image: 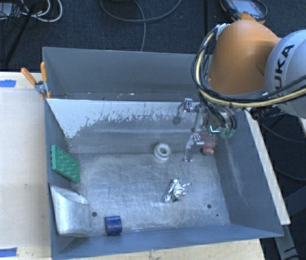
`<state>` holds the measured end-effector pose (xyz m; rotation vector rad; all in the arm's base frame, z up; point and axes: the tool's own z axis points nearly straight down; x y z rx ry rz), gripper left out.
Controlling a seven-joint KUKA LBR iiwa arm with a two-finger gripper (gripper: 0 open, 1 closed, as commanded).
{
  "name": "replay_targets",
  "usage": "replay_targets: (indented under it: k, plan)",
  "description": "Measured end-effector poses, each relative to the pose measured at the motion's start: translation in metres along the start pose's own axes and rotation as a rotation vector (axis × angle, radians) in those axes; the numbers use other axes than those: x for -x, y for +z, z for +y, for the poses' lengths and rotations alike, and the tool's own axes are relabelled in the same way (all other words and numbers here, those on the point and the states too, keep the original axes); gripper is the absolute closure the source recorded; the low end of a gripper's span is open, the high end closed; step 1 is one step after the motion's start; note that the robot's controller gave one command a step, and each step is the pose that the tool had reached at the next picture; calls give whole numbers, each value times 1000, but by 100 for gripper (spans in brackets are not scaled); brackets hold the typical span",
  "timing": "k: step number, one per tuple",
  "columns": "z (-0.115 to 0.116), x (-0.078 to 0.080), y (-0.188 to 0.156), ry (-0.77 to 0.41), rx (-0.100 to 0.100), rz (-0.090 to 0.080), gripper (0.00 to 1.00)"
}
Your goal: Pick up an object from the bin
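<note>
Blue cylinder (pixel 112 225) and silvery pouch (pixel 69 213) in near left corner of bin (pixel 142 80); crumpled foil scrap (pixel 176 190) mid-floor; green pad (pixel 66 164) against left wall; farther back, white tape ring (pixel 163 151) just left of gripper (pixel 192 148), low at far right, its grip impossible to tell

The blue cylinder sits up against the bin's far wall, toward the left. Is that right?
Not quite. The blue cylinder sits by the bin's near wall, at the bottom of the camera view, not by the far one. It is toward the left, as you say.
</note>
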<state>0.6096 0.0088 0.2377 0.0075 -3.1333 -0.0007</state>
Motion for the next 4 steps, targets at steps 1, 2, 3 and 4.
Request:
replay_targets:
  k: [1, 2, 3, 4]
  plan:
    - [-37, -47, 116, -200, 0, 0, 0]
    - [-45, -43, 168, -241, 0, -12, 0]
    - [-45, -42, 164, -241, -2, -12, 100]
    - [-49, -56, -22, -308, -4, -17, 100]
